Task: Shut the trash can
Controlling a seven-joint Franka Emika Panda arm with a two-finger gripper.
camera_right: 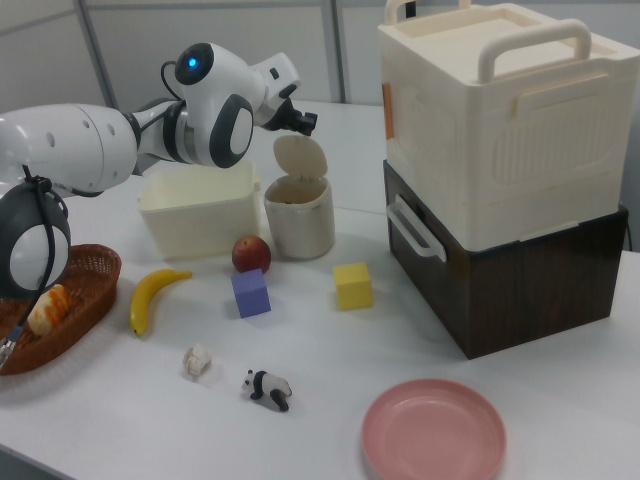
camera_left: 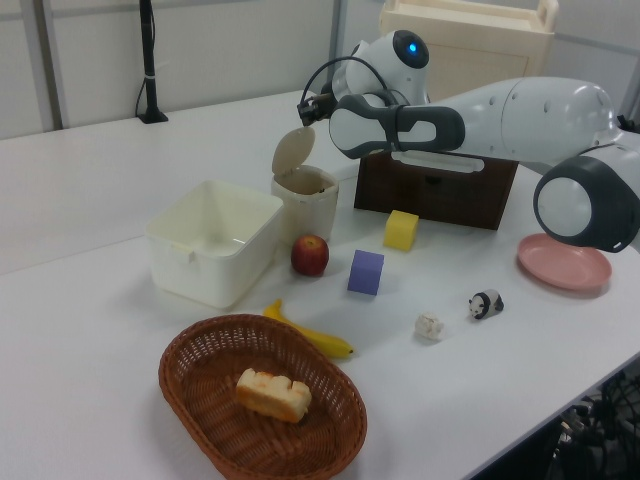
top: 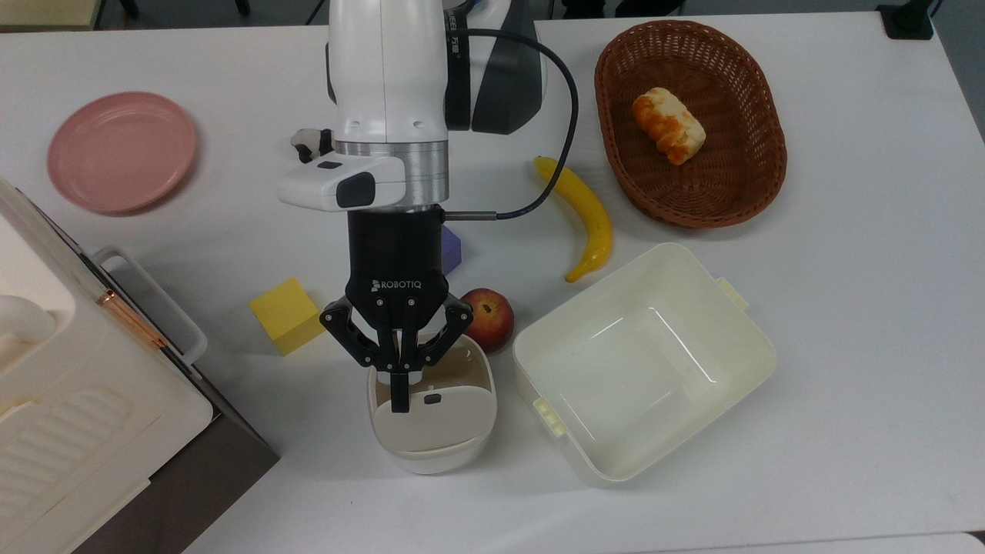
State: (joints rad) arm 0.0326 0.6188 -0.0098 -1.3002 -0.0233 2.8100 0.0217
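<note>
The trash can [top: 431, 460] is a small cream bin near the table's front, just below the red apple [top: 486, 317] in the top view. Its beige lid [top: 439, 427] with a small dark button stands raised on its hinge, and the bin's mouth is open. In the left view the trash can [camera_left: 305, 205] shows its lid [camera_left: 292, 152] tilted up and back. My gripper [top: 399, 396] is shut, its black fingers pressed together and empty. It hangs above the lid's top edge. In the right view my gripper [camera_right: 306, 122] sits just above the lid [camera_right: 300, 157].
A large cream tub [top: 739, 362] stands to the top view's right of the bin. A yellow cube [top: 288, 314], a purple cube [top: 451, 250] and a banana [top: 589, 215] lie nearby. A wicker basket [top: 769, 154] holds bread. A pink plate [top: 121, 150] and a big white appliance [top: 77, 400] are on the top view's left.
</note>
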